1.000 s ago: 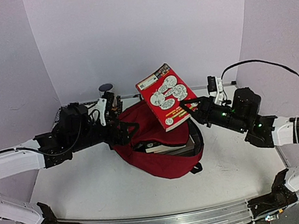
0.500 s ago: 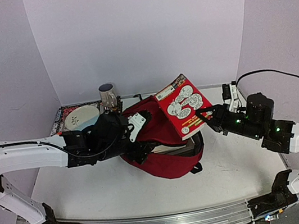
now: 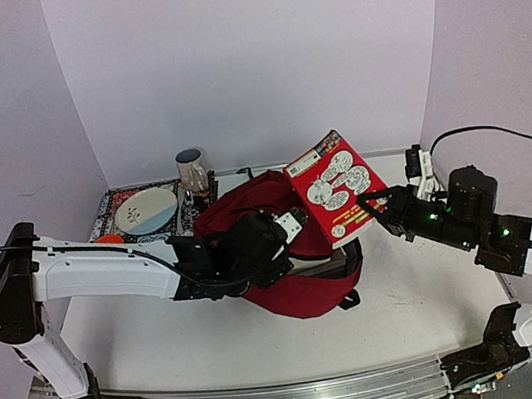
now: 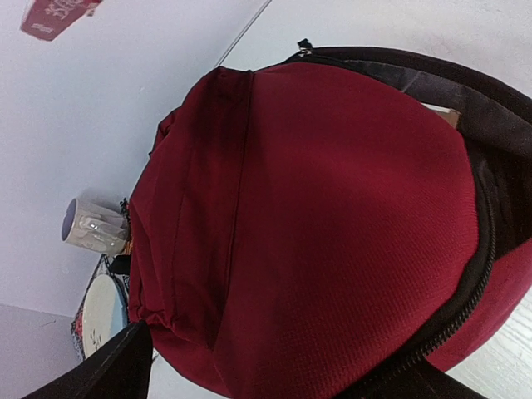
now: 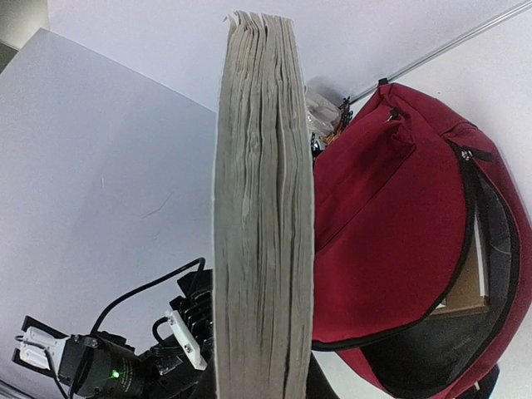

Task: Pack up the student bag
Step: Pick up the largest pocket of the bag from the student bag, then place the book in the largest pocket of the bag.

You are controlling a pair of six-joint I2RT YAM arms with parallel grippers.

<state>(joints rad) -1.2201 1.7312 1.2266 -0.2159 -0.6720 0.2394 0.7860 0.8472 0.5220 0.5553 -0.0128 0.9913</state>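
The dark red student bag [image 3: 294, 281] lies at the table's middle with its zip mouth open toward the right; a book [image 3: 315, 264] lies inside. My left gripper [image 3: 285, 234] reaches over the bag's top flap. In the left wrist view the bag's red fabric [image 4: 316, 208] fills the frame, and the left gripper [image 4: 266, 378] is open with its fingers wide apart on either side of it. My right gripper [image 3: 367, 206] is shut on a red comic-covered book [image 3: 338, 186], held tilted above the bag's right side. The right wrist view shows that book's page edge [image 5: 262, 208] beside the bag [image 5: 391, 224].
A grey mug [image 3: 191, 171] and a pale plate [image 3: 146, 210] on a patterned tray [image 3: 105, 207] stand at the back left; both also show in the left wrist view, the mug [image 4: 96, 229] and the plate [image 4: 104, 312]. White walls close in behind and at both sides.
My left arm has stretched right, carrying its gripper from the bag's left edge over the flap. My right gripper has shifted right with the book.
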